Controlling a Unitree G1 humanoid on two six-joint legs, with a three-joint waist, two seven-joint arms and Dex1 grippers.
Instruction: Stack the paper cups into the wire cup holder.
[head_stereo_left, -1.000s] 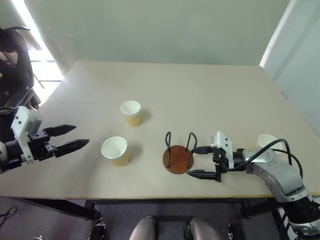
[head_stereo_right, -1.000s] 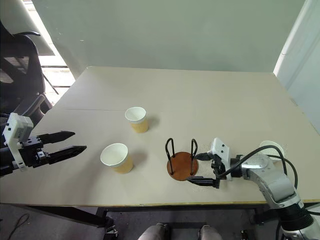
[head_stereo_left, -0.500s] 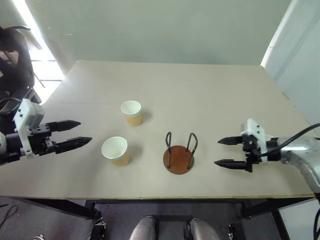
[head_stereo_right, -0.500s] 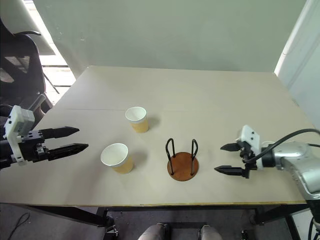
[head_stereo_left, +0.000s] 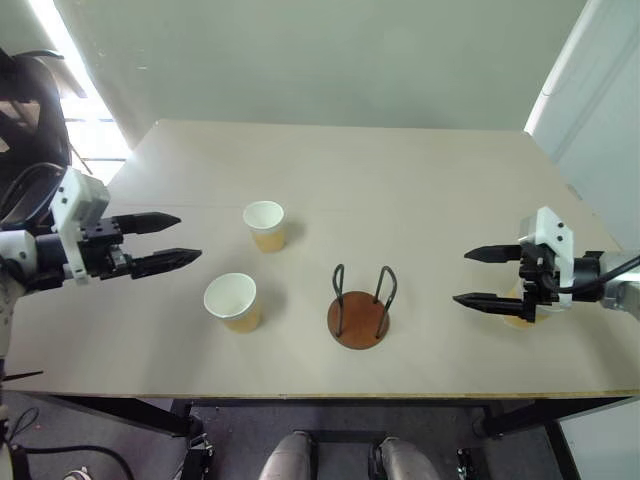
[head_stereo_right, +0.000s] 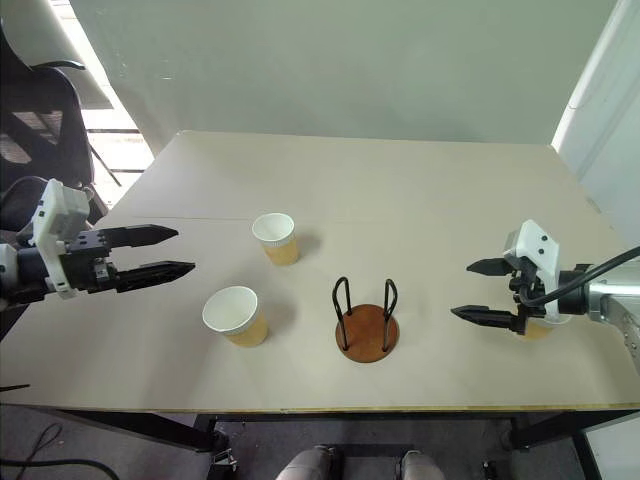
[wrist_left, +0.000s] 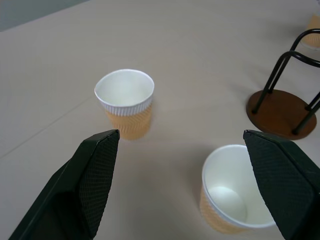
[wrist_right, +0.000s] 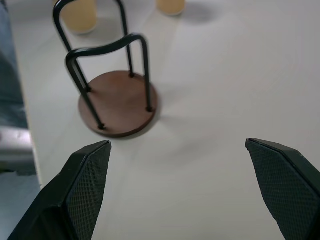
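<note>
Two paper cups (head_stereo_left: 263, 224) (head_stereo_left: 231, 301) stand left of your empty wire cup holder (head_stereo_left: 358, 310); a third (head_stereo_right: 535, 326) hides behind your spread right gripper (head_stereo_left: 486, 277). Left gripper (head_stereo_left: 168, 241) also spread, holding nothing.

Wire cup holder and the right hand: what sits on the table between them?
Nothing: in the left eye view only bare table separates the wire cup holder from the open right hand.

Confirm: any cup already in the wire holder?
No, the wire cup holder stands empty, its bare disc base showing between the loops, and two paper cups sit apart on the table.
</note>
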